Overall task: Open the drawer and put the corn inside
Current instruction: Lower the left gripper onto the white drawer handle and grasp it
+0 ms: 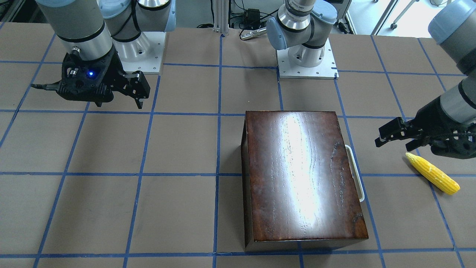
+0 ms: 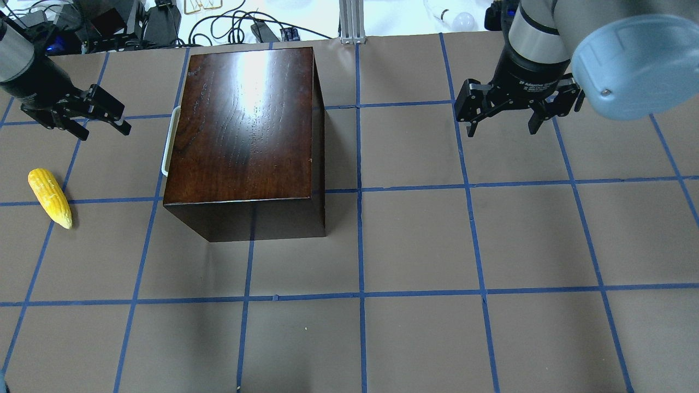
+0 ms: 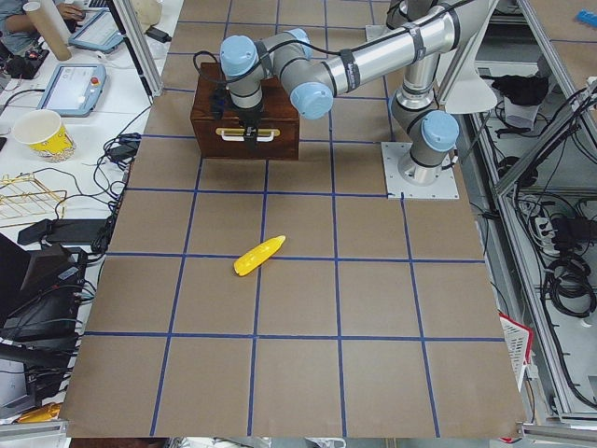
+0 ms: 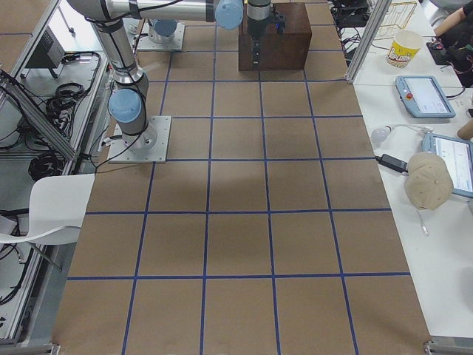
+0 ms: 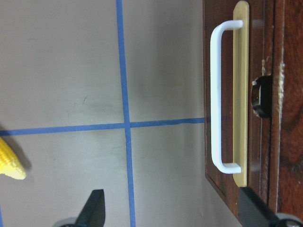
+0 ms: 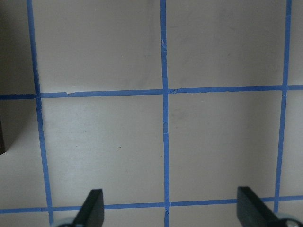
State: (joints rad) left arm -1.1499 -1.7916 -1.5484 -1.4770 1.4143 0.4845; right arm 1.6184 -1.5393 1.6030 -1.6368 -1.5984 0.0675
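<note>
Front-facing view: the box [image 1: 301,175] stands mid-table, its drawer [image 5: 227,94] shut, so only the white handle [image 1: 355,173] peeks out on the corn's side. The corn [image 1: 433,174] lies on the table [image 1: 111,149], apart from the box. The left gripper [image 1: 383,136] hovers near its tip, fingers spread. The right gripper [image 1: 119,104] hangs wide open, far across.

Overhead: the corn's pointed end faces the robot, and both grippers are spread (neither holds anything).

Left wrist: the handle loop lies against the closed drawer front, a bit of corn shows at the frame's edge, and the fingertips are wide.

Right wrist: wide fingertips over taped table.
</note>
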